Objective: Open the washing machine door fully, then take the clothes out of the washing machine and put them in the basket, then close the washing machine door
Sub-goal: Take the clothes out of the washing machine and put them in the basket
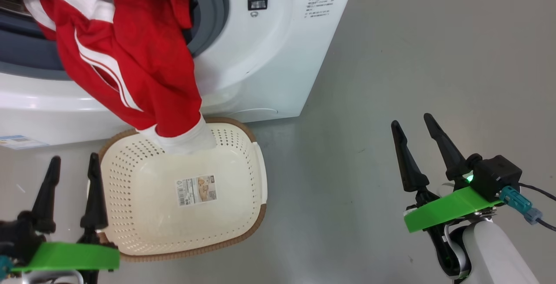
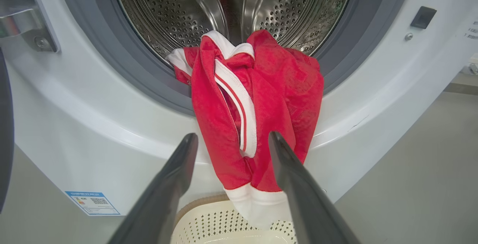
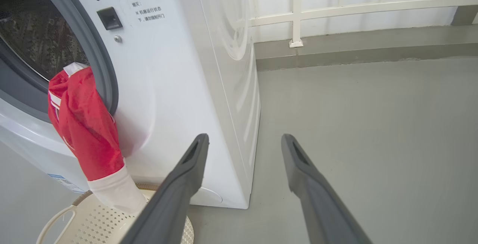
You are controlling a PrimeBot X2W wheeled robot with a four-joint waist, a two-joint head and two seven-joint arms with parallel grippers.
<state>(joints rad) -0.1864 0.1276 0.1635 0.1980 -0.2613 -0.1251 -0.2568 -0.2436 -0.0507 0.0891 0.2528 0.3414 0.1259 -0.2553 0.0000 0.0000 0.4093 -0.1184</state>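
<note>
Red clothes (image 1: 143, 67) trail from the washing machine (image 1: 269, 58) into the basket (image 1: 243, 227) just beside the left gripper (image 1: 74, 157); it and the right gripper (image 1: 411, 120) gape empty. With the washing machine door (image 2: 4, 124) open, unloading and closing remain.

Bright, even light all over, only faint soft shadows. Shiny glare streaks on the drum (image 2: 168, 9) and a sheen on the washer (image 1: 260, 58) front. Both wrist views bend straight lines toward the edges, and the close-up fingers (image 2: 164, 195) look kinda soft. The head view is sharp.
</note>
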